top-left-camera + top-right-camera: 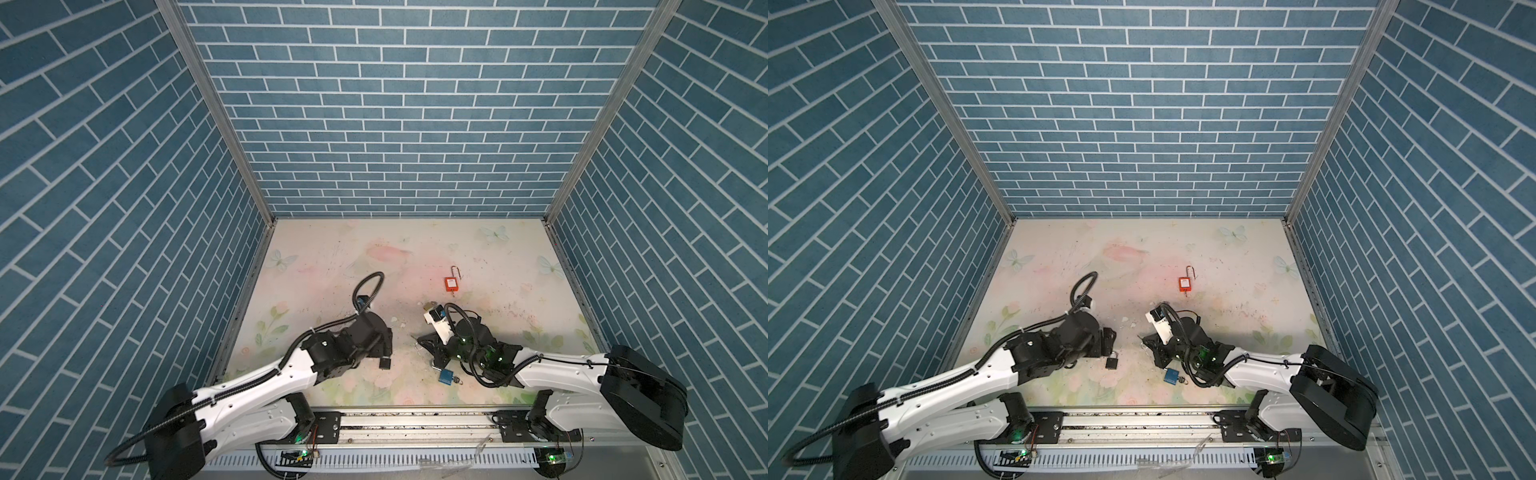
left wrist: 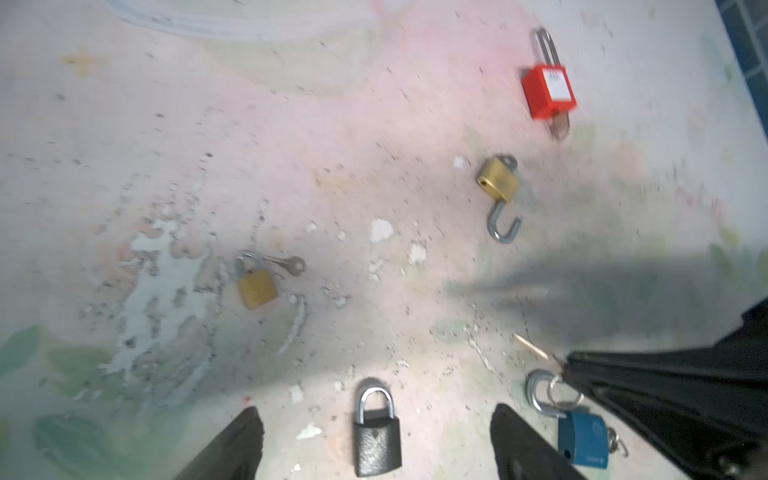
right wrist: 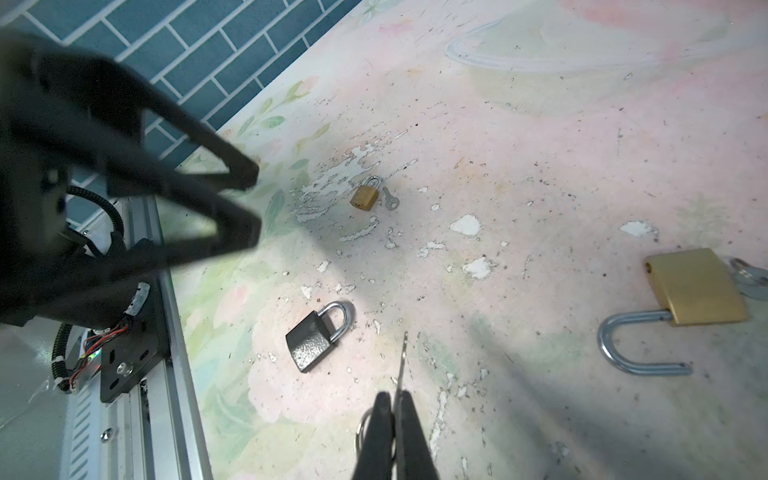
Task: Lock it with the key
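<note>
Key (image 3: 402, 359) over open tabletop (image 3: 540, 166), black padlock (image 3: 316, 337) nearby

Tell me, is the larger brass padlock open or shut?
Open: the larger brass padlock has its silver shackle swung out, free end clear.

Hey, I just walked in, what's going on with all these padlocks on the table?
A robot is handling padlocks on a table. Its left gripper hangs over the black padlock, jaws wide open and holding nothing; that padlock lies flat, shackle closed. Its right gripper has jaws shut on a key, blade sticking out, not in any lock. A blue padlock lies close by, and a big brass padlock lies with its shackle open.
</note>
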`<action>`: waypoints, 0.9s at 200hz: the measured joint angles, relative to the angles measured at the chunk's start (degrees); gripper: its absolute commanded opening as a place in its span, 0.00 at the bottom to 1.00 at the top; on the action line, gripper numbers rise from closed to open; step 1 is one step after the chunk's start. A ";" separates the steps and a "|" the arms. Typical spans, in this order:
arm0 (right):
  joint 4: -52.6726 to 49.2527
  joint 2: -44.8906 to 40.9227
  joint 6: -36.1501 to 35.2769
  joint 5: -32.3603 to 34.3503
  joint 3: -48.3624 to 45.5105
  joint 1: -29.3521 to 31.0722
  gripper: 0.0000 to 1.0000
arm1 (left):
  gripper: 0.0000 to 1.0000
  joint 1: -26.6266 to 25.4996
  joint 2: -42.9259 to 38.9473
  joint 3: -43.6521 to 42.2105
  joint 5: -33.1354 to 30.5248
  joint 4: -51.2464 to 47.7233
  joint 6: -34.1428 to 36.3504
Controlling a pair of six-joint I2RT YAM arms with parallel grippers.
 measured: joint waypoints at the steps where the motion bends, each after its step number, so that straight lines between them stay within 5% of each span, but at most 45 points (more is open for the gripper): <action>1: 0.00 0.00 -0.04 -0.04 0.04 0.00 0.00 | 0.88 0.92 -0.42 -0.17 0.26 0.20 0.13; 22: -0.83 0.02 -0.96 -0.39 1.88 0.00 0.00 | 0.88 13.94 -6.49 -4.09 4.70 1.86 1.27; 41: -1.51 0.26 -1.51 -0.61 4.37 0.07 0.00 | 0.87 18.99 -10.60 -7.48 6.84 2.95 1.51; 180: -17.16 12.07 -18.08 2.01 13.49 4.68 0.00 | 0.87 19.91 -6.14 -2.29 9.53 2.58 2.73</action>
